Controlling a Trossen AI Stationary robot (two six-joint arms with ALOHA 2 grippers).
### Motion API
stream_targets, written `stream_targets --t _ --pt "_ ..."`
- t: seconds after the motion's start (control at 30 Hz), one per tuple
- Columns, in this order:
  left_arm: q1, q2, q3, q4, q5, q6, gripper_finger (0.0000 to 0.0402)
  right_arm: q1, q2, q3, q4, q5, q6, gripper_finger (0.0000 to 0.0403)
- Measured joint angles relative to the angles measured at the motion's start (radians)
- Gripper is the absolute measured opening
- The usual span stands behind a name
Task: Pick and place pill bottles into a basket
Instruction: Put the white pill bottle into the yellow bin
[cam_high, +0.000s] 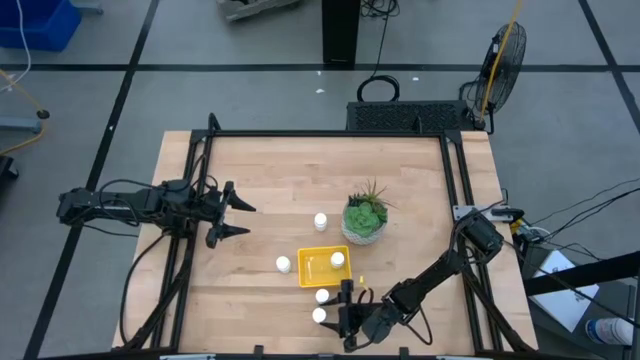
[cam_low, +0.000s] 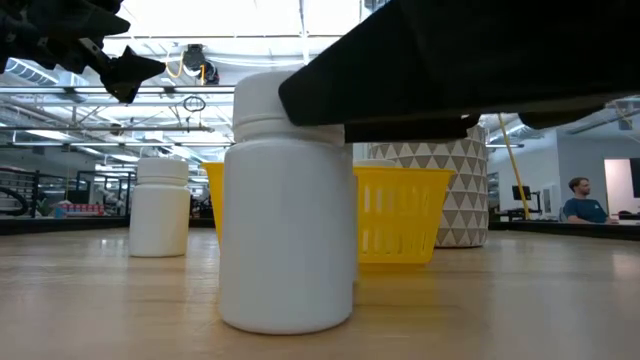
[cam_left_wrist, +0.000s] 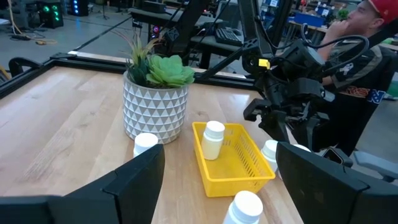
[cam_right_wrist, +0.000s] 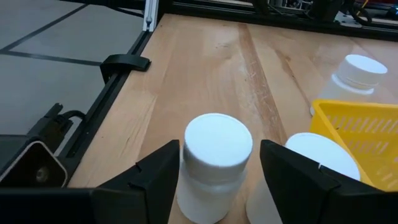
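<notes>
The yellow basket (cam_high: 318, 268) stands near the table's middle front with one white pill bottle (cam_high: 338, 259) inside it. Loose bottles stand on their bases: one (cam_high: 320, 220) left of the plant pot, one (cam_high: 283, 264) left of the basket, and two (cam_high: 322, 296) (cam_high: 319, 315) in front of it. My right gripper (cam_high: 338, 314) is open at the front edge. Its fingers stand on either side of the nearest bottle (cam_right_wrist: 216, 158) at cap height; I see no touch. My left gripper (cam_high: 238, 219) is open and empty above the table's left part.
A pale patterned pot with a green plant (cam_high: 364, 218) stands right of and behind the basket. Dark frame rails (cam_high: 190, 200) run along the table's left and right sides. A person (cam_left_wrist: 367, 37) sits beyond the table.
</notes>
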Motion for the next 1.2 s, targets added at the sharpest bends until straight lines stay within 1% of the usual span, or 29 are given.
stream_targets --t 0.1,0.17,0.37,0.43,0.73,0.87,1.03,1.13,1.2 --pt "0.0 0.0 0.0 0.0 0.0 0.004 0.031 0.0 0.0 0.0 0.001 0.0 0.0 0.0211" --pt "0.0 0.0 0.0 0.0 0.0 0.004 0.031 0.0 0.0 0.0 0.001 0.0 -0.001 0.02" --pt "0.0 0.0 0.0 0.0 0.0 0.004 0.031 0.0 0.0 0.0 0.006 0.0 -0.023 0.0135" --pt "0.0 0.0 0.0 0.0 0.0 0.004 0.031 0.0 0.0 0.0 0.013 0.0 -0.036 0.0123" --pt "0.0 0.0 0.0 -0.004 0.0 0.004 0.031 0.001 0.0 0.003 0.035 0.002 -0.036 0.0127" --pt "0.0 0.0 0.0 -0.004 0.0 0.004 0.031 0.006 0.0 0.037 0.004 0.003 -0.063 0.0125" --pt "0.0 0.0 0.0 -0.006 0.001 0.003 0.031 0.017 -0.024 0.1 -0.115 0.01 -0.087 0.0124" --pt "0.0 0.0 0.0 -0.006 0.001 0.003 0.031 0.028 -0.054 0.12 -0.188 0.068 -0.107 0.0124" --pt "0.0 0.0 0.0 -0.008 0.002 0.003 0.031 0.029 -0.075 0.123 -0.209 0.088 -0.125 0.0124"
